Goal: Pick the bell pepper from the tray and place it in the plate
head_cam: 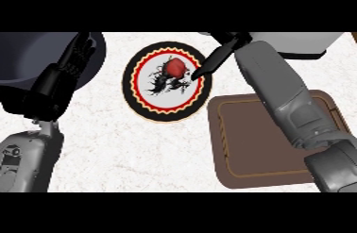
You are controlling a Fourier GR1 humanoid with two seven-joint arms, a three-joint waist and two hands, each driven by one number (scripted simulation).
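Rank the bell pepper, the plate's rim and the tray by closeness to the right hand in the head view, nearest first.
From the right hand, which reaches over the plate's right side:
1. Bell pepper, just left of the fingertips, lying on the plate.
2. Plate; its rim passes under the hand, too close to the pepper to rank firmly.
3. Tray, down at the lower right, only slightly farther from the fingertips.
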